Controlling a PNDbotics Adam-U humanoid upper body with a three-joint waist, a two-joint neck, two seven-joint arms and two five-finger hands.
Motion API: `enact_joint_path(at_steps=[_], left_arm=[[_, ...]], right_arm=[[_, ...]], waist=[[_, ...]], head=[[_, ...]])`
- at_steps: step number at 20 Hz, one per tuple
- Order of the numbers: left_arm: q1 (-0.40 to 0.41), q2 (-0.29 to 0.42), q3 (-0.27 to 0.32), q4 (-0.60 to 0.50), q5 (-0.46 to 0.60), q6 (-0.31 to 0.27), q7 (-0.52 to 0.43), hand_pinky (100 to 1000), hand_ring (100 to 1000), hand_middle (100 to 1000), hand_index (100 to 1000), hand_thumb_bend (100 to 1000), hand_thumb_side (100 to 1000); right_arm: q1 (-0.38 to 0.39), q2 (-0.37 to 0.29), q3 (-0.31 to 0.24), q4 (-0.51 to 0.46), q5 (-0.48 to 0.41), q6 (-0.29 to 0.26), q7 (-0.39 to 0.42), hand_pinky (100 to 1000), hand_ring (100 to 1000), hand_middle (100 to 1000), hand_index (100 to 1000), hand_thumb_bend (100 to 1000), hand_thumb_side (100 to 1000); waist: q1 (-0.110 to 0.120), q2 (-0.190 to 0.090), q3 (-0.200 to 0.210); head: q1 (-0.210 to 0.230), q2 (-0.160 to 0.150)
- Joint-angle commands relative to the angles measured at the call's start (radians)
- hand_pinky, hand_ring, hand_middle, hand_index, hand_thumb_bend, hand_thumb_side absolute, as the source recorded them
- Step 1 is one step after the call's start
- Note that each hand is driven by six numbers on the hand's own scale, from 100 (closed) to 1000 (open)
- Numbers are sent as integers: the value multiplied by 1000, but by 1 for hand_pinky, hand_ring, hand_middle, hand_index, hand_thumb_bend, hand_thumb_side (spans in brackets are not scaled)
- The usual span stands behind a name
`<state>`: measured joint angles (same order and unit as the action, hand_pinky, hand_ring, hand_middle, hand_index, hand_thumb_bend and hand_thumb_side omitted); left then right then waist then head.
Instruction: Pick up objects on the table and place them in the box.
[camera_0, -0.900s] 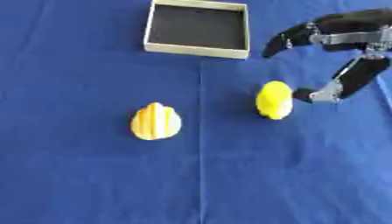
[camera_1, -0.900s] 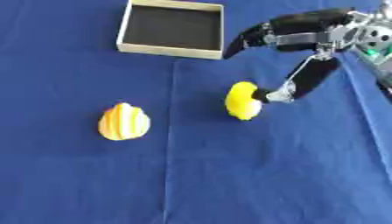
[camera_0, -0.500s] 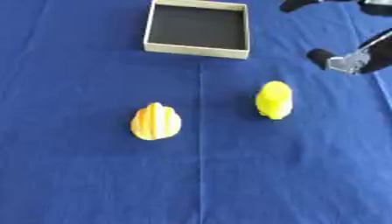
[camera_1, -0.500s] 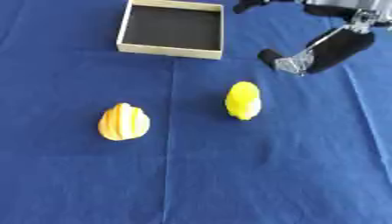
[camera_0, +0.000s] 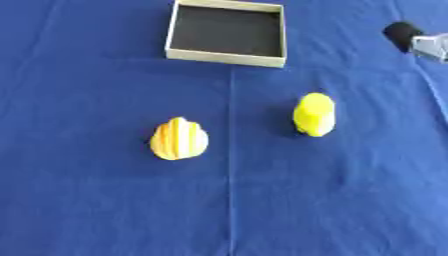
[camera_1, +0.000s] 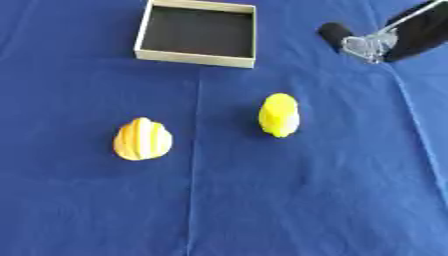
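Yellow fruit (camera_1: 279, 114) lies untouched on the blue cloth (camera_1: 306, 200), near the empty box (camera_1: 197, 57); the right hand (camera_1: 385, 37) has been withdrawn to the upper right, finger state indiscernible, so no grasp was made.

The right hand (camera_1: 385, 40) is cut off by the frame's upper right edge, showing only a black tip and silver part, so its finger position cannot be told.

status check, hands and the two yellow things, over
Right hand at upper right edge, holding nothing, fingers unclear; left hand out of view. Plain yellow object and orange-striped yellow object on blue cloth, outside white-walled box. Nothing blocking.
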<state>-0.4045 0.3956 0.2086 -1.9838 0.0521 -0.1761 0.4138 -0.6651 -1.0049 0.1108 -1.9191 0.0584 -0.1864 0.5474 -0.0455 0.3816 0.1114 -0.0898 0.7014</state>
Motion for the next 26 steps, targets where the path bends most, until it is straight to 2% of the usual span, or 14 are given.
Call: enact_joint_path(at_steps=[1,7,13,19,21,26], left_arm=[[-9,20,8,-16,-2,0,-2,788,768,713,783,100,703],[-12,15,4,-16,3,1,-8,789,769,713,783,100,704],[-12,11,1,-16,7,3,-14,789,770,714,783,100,709],[-14,9,0,-16,10,4,-18,789,770,713,782,100,709],[-13,8,0,-16,11,5,-18,790,770,713,782,100,710],[-14,6,0,-16,13,6,-20,790,770,709,782,100,711]], right_arm=[[-11,-37,21,9,18,-3,32,924,987,896,940,173,351],[-38,-1,110,104,81,-16,99,925,991,898,945,205,363],[-90,61,186,236,156,-57,154,928,999,905,956,249,325],[-114,98,212,327,210,-102,199,937,1000,914,967,304,264],[-113,101,217,340,221,-116,209,939,1000,915,968,329,220],[-110,109,230,361,235,-139,245,941,1000,921,970,344,204]], waist=[[2,-19,3],[1,-19,13],[1,-18,20],[-1,-16,23],[-1,-16,24],[-1,-14,23]], head=[[-4,-6],[-13,-10],[-21,-10],[-21,-8],[-21,-7],[-20,-5]])
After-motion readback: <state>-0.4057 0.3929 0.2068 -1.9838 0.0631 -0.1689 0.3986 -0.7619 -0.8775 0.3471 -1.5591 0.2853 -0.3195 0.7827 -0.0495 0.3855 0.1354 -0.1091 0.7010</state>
